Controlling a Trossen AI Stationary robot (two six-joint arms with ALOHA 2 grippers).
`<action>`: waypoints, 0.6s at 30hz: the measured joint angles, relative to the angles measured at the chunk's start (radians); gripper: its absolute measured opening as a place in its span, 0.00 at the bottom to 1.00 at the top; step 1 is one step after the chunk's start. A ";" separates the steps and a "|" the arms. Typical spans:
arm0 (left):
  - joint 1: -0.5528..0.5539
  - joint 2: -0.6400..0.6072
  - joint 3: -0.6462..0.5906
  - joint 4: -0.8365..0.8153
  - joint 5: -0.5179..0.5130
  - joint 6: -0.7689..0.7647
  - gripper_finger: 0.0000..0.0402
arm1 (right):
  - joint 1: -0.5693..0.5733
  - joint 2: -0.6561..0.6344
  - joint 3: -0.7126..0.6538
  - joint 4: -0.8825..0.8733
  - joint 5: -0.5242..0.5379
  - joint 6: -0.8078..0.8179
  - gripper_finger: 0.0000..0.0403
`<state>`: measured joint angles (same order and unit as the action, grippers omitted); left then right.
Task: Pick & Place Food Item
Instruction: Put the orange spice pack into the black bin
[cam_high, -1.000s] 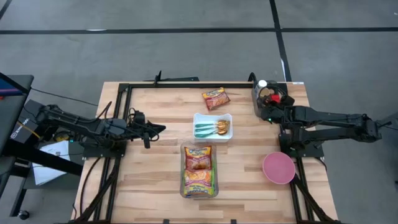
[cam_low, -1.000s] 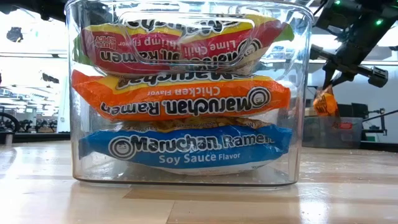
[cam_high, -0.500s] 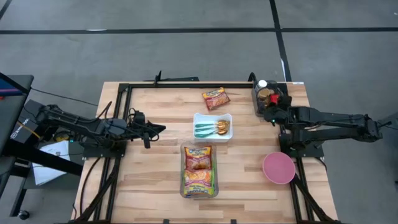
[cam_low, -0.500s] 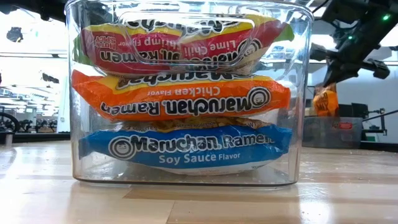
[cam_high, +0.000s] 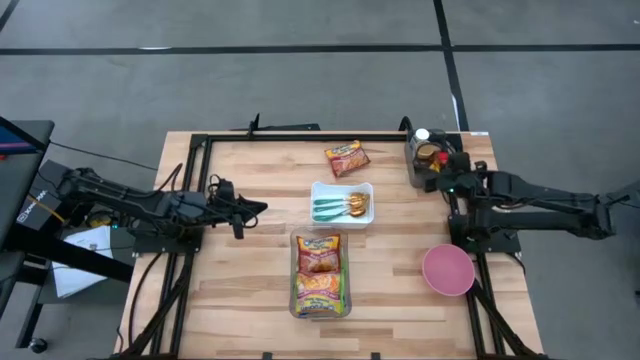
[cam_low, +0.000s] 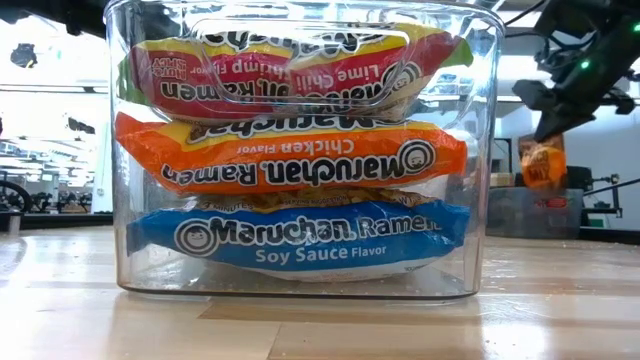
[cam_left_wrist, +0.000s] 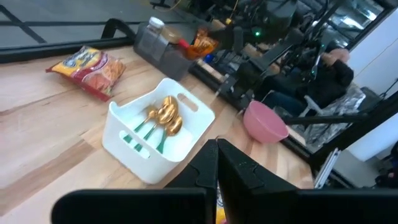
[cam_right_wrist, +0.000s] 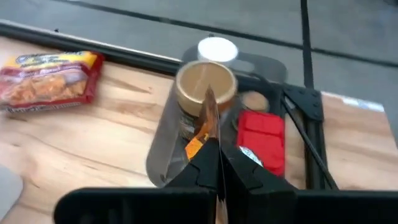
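1. Small orange foil food packet (cam_low: 543, 166) hangs by its top edge from the right gripper (cam_right_wrist: 213, 163), jaws pressed together pinching it; packet is clear of the table, above the grey plastic condiment bin (cam_high: 421, 165) at the table's far right corner.
2. The bin holds a gold-lidded jar (cam_right_wrist: 206, 82), a white-capped bottle (cam_right_wrist: 217, 48) and a red packet (cam_right_wrist: 260, 138).
3. Red-and-yellow ramen packet (cam_high: 346, 158) lies flat on the wooden table (cam_high: 250, 290), between the bin and the far edge's middle.
4. White rectangular plastic tray (cam_high: 321, 189) at table centre holds gold spoons with teal handles (cam_high: 345, 206).
5. Clear plastic container (cam_high: 295, 290) near the front edge holds stacked ramen packs (cam_low: 290, 160).
6. Pink round bowl (cam_high: 447, 270) sits at the right edge.
7. Left gripper (cam_high: 261, 208) waits over the table's left side, jaws pressed together, empty.
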<state>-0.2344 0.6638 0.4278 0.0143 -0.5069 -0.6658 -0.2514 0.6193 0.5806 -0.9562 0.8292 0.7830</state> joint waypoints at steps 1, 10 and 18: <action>0.000 0.000 0.000 -0.002 0.000 -0.003 0.00 | -0.005 0.000 -0.009 0.037 -0.007 -0.038 0.00; 0.000 0.022 0.000 0.007 0.009 -0.037 0.00 | -0.027 0.001 -0.051 0.187 -0.072 -0.235 0.00; 0.000 0.021 0.000 0.010 0.009 -0.047 0.00 | -0.123 0.021 -0.051 0.187 -0.084 -0.229 0.00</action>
<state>-0.2344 0.6849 0.4278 0.0240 -0.4983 -0.7129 -0.3741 0.6401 0.5293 -0.7692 0.7455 0.5540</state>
